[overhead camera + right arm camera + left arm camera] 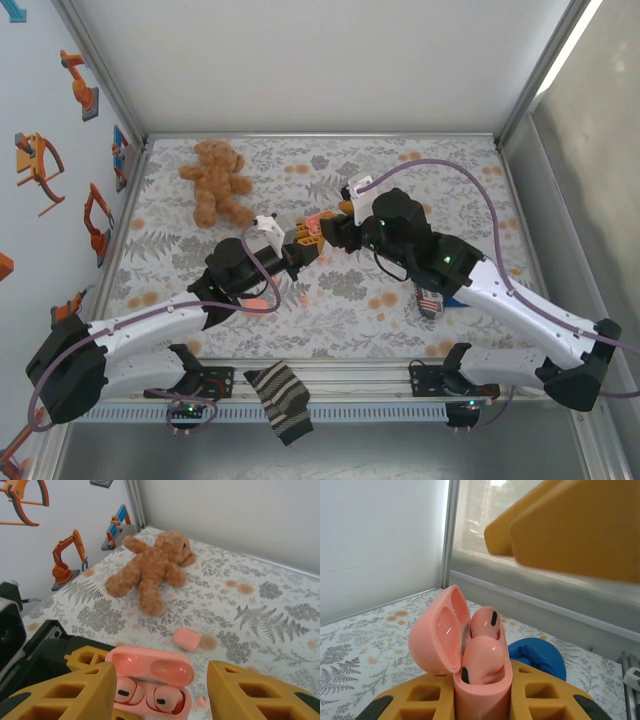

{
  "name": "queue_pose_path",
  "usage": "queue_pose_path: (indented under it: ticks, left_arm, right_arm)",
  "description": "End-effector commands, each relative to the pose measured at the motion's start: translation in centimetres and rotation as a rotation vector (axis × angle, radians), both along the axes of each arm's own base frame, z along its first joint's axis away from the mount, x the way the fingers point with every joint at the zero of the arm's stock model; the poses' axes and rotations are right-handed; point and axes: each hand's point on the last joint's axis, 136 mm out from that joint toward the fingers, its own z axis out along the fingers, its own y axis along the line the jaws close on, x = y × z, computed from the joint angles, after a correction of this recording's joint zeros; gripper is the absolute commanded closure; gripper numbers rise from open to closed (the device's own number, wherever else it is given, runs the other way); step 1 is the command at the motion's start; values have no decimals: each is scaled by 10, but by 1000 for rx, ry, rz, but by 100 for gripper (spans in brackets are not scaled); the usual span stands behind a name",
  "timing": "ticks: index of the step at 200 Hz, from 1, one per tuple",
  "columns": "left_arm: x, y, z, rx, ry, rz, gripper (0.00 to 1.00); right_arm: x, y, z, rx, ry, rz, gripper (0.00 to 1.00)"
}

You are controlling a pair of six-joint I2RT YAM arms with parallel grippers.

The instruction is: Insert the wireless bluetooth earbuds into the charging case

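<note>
The pink charging case (480, 690) stands upright with its lid open, and my left gripper (482, 696) is shut on its body. Two salmon-pink earbuds (481, 655) sit in its wells, also seen from above as earbuds (145, 696) inside the case (150, 680). My right gripper (161, 669) hovers just above the case, open, with nothing between its yellow fingers (570, 530). In the top view the left gripper (303, 245) and right gripper (338, 232) meet over the case (318, 224) at mid-table. A loose earbud (201, 702) lies on the cloth beside the case.
A second pink case (186, 639), closed, lies on the floral cloth (330, 290) beyond the held one. A brown teddy bear (215, 180) lies at the back left. A blue object (540, 655) sits behind the left gripper. A striped cloth (280, 400) hangs over the front rail.
</note>
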Motion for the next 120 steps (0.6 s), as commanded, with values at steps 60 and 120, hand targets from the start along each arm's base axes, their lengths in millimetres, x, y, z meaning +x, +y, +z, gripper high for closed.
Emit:
queue_pose_path:
  ticks: [60,120]
  left_arm:
    - [-7,3,15,-23,-63,-16,100]
    - [-24,28,17,-36,-112,-26,100]
  right_arm:
    - [3,-27,45,71,29,-34,22]
    - [-10,-9,16,255,281,204,12]
